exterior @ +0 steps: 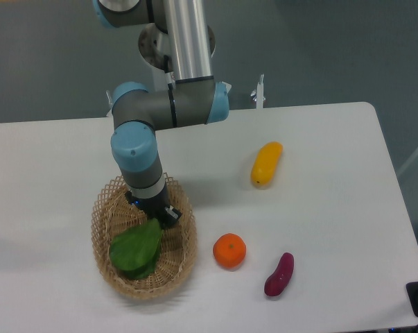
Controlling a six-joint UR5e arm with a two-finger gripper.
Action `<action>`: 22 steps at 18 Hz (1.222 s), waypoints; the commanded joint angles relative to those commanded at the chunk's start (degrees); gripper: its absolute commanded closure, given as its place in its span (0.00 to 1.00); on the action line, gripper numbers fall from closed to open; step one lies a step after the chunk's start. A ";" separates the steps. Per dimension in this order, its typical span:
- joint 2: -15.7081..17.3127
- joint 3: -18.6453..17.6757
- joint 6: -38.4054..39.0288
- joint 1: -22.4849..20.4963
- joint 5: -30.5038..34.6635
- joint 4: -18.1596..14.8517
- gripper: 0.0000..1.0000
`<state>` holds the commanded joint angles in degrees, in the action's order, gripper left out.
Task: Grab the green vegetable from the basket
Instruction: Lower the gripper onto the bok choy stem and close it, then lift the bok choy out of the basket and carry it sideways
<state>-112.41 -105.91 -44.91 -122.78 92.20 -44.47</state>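
Observation:
The bok choy (136, 251) lies in the oval wicker basket (183, 267) at the front left of the table, its dark green leaves toward the front left. Its stem end is hidden under my gripper (153, 216), which is lowered into the basket right at the vegetable's upper right end. The arm's wrist covers the fingers, so I cannot tell whether they are open or closed on the vegetable.
An orange fruit (229, 250) sits just right of the basket. A purple sweet potato (279, 274) lies further right near the front. A yellow mango-like fruit (266, 163) lies at mid table. The table's front edge is close below the basket.

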 joint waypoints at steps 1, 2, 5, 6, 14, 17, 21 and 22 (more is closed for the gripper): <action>0.87 0.52 -0.70 -0.17 -0.26 -0.35 0.67; 2.01 1.40 -1.49 -0.61 -0.35 -0.96 0.67; 3.87 2.99 -2.46 -2.54 -1.58 -1.32 0.67; 4.48 3.60 -2.46 -3.07 -2.02 -2.10 0.67; 6.42 15.02 -12.89 -13.78 -6.50 -15.80 0.67; 6.15 17.31 -22.30 -20.63 -7.82 -17.49 0.67; 6.24 17.75 -30.65 -26.79 -9.40 -18.89 0.67; 6.24 17.84 -33.11 -28.29 -9.84 -20.11 0.67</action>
<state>-106.17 -88.07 -78.02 -151.07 82.36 -64.59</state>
